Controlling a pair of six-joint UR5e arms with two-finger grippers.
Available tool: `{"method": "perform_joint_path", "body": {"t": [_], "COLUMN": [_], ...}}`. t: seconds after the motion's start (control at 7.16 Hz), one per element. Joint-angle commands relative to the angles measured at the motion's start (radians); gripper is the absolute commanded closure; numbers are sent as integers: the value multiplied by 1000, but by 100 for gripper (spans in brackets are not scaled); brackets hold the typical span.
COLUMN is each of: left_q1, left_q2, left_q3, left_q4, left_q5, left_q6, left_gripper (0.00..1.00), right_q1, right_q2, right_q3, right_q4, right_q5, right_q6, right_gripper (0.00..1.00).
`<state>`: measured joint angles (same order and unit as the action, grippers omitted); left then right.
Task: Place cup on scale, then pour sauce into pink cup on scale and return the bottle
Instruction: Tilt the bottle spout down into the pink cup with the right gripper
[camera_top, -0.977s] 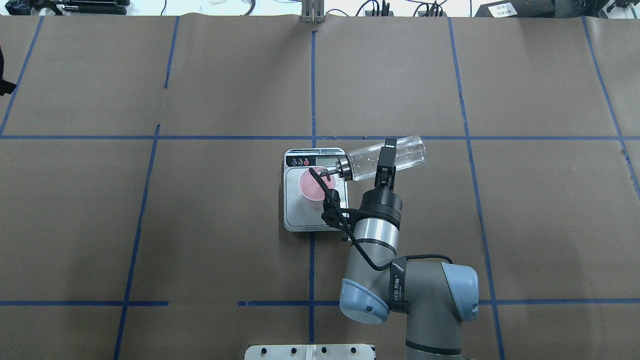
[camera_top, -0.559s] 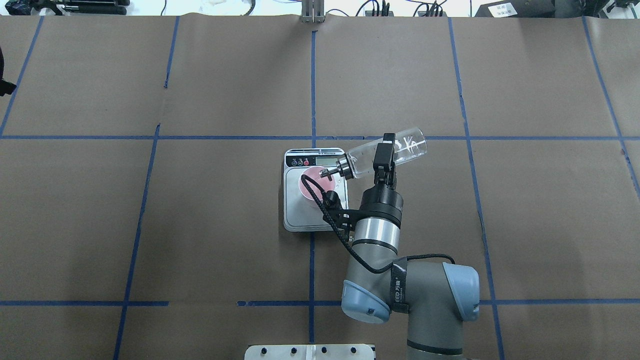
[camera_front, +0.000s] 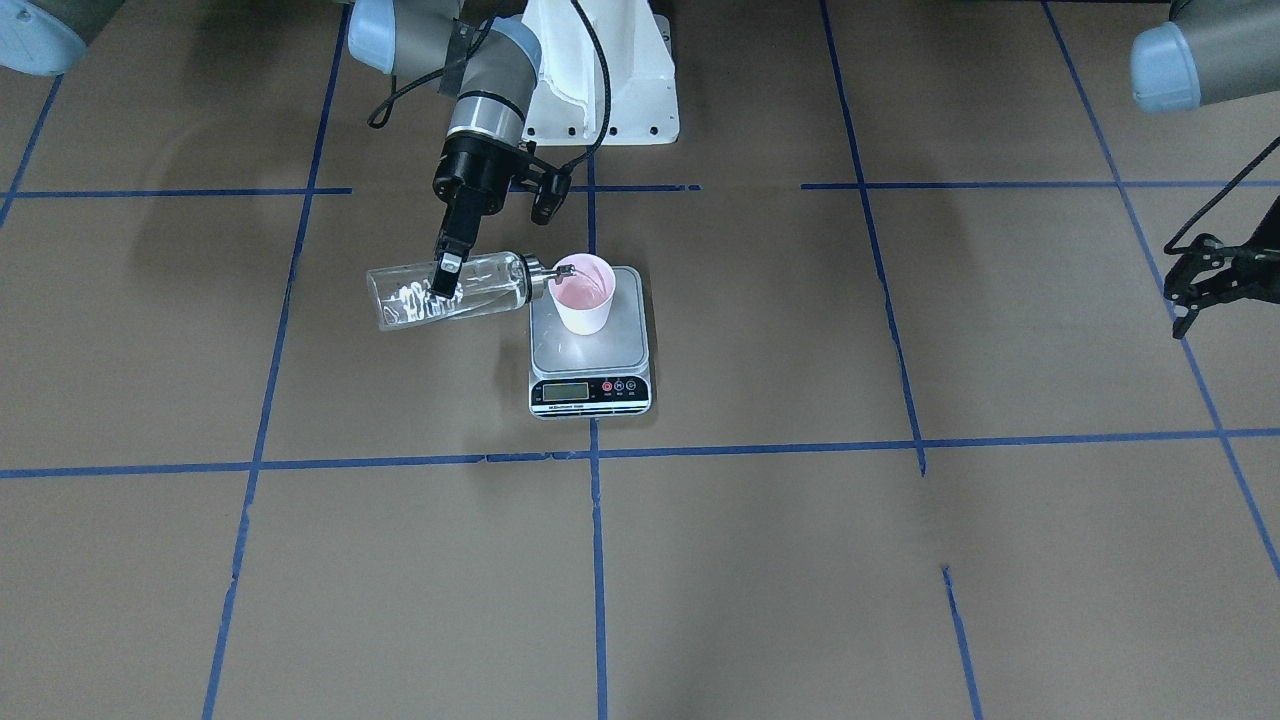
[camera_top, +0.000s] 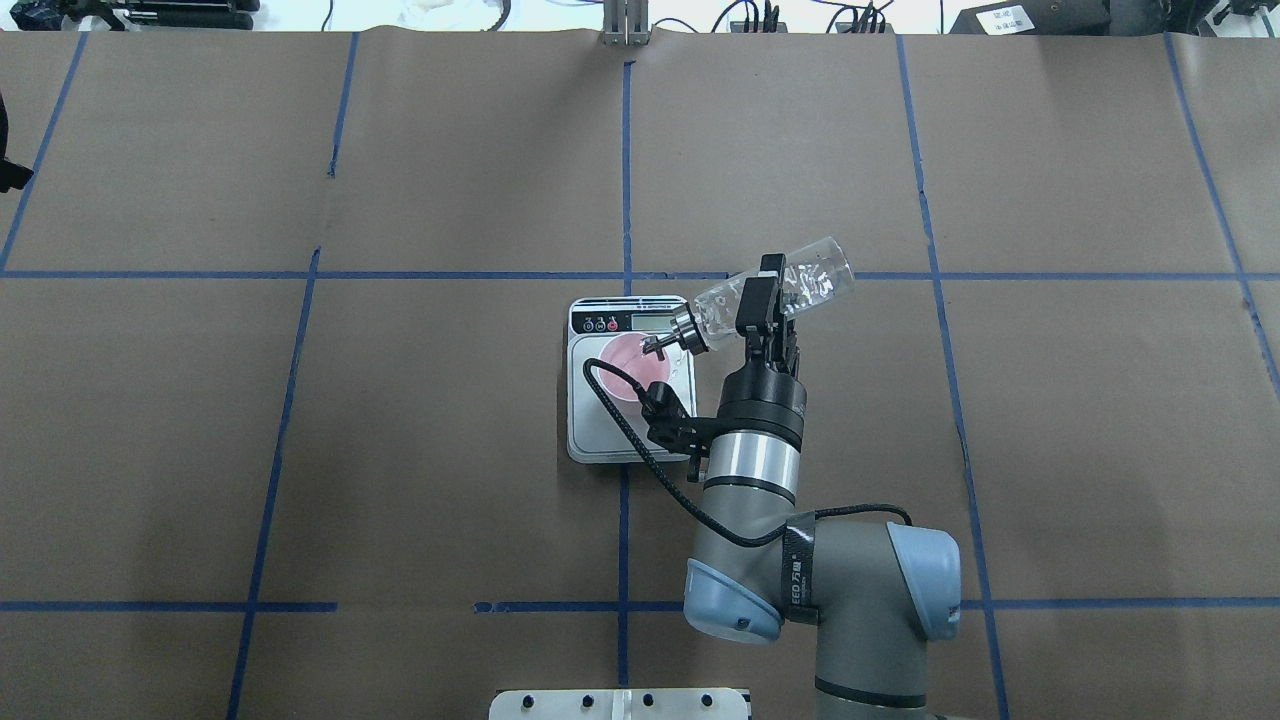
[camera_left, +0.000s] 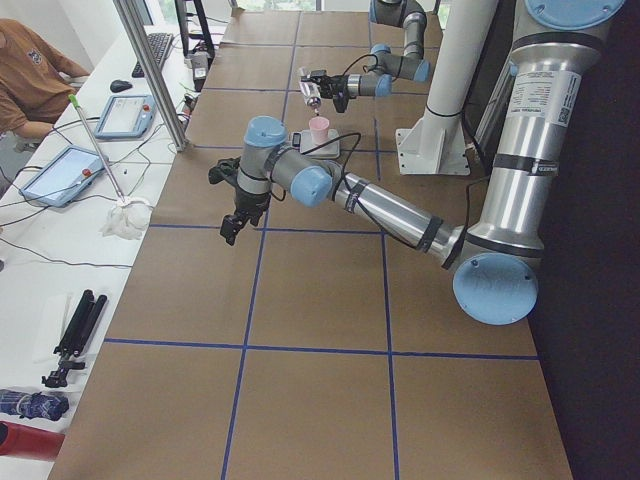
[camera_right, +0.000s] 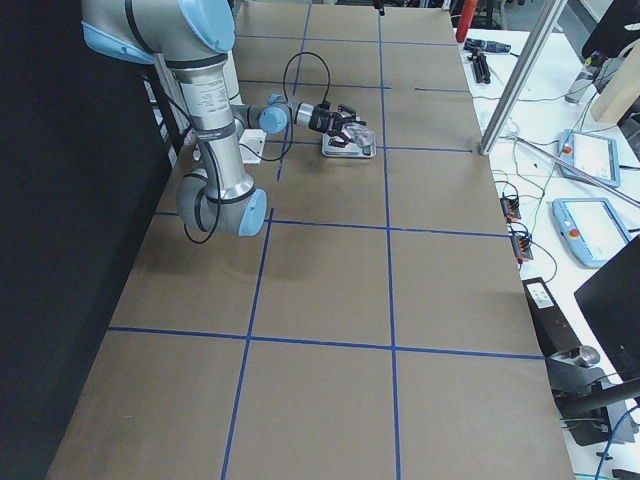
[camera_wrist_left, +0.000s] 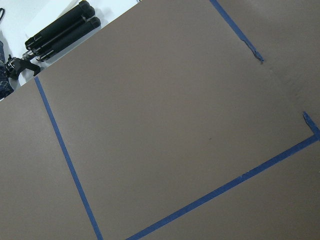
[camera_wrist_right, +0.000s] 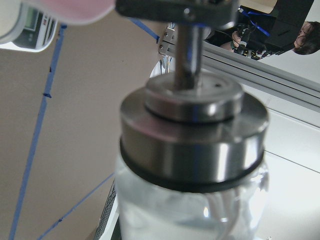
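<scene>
At the far left, well apart from everything else, the left gripper (camera_front: 1185, 290) hovers over bare brown paper. The overhead view barely catches it. In the front-facing view we see more of it, fingers apparently parted around nothing. Its wrist camera gives us only taped paper and a folded black tripod (camera_wrist_left: 60, 27) beyond the table edge.

At centre in the overhead view, the scale (camera_top: 600, 430) lies with its display strip at 12 o'clock, and the cup (camera_top: 625, 368) stands upright on its platform. A black cable (camera_top: 610, 405) loops across the platform at the cup's 7 o'clock.

Further right, the bottle (camera_top: 815, 278) is tipped nearly on its side, base toward 2 o'clock, with its spout (camera_top: 655, 345) at the cup's 2 o'clock rim. The right gripper (camera_top: 762, 295) reaches in from 6 o'clock and is clamped across the bottle's middle, one finger (camera_top: 758, 310) lying over the glass. Only the right wrist camera shows us the metal collar (camera_wrist_right: 192, 145) close up, with clear sauce (camera_wrist_right: 165, 215) behind the glass.
</scene>
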<state>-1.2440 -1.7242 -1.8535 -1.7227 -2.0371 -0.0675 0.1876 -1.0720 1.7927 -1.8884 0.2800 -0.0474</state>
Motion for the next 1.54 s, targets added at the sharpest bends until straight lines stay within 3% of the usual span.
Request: {"method": "perform_joint_path", "body": {"t": [0.0,0.7,0.98,1.4], "left_q1": [0,2,2,0], "left_q2": [0,-2,-2,-2], "left_q3": [-1,-3,-3,-3], "left_q4": [0,-2,0,-2], "left_q5": [0,0,1,1], "left_q6": [-2,-29,-29,-29], "left_gripper": [0,0,0,0], "right_q1": [3,4,4,4], "right_q2": [-3,1,-22,-69], "right_q3": [2,7,68,71], "right_q4": [0,6,12,12], "right_q5": [-30,-41,8,16], "right_q6": [-49,-71,36,255], "right_gripper": [100,100,100,100]}}
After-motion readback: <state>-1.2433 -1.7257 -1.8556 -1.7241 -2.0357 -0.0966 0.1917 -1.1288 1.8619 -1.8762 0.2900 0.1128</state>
